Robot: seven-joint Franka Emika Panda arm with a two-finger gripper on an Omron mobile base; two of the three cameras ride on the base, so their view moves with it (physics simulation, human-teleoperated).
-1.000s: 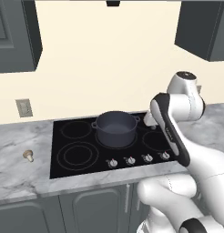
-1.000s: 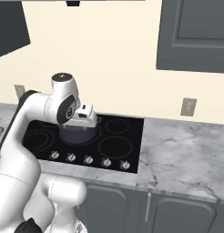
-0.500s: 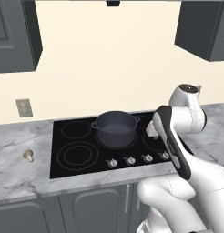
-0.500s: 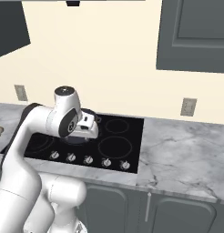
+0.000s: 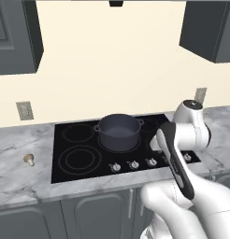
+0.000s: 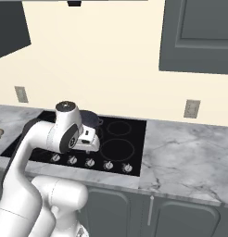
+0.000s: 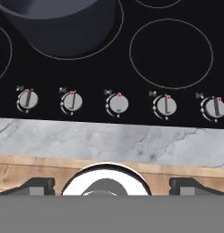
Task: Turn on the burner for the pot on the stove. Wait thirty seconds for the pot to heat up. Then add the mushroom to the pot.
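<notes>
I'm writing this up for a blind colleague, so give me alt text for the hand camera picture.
Looking down on the black stove: five silver knobs in a row along its front edge, all pointing up. The dark pot sits on its ringed burner at upper left. Grey marble counter runs below, with the open gripper fingertips at the bottom.

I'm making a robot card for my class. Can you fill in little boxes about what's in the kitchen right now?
pot: on the stove, over the ring in the middle
mushroom: on the counter, left of the stove
knobs: five in a row along the stove's front edge
gripper: open, holding nothing, above the knobs
</notes>
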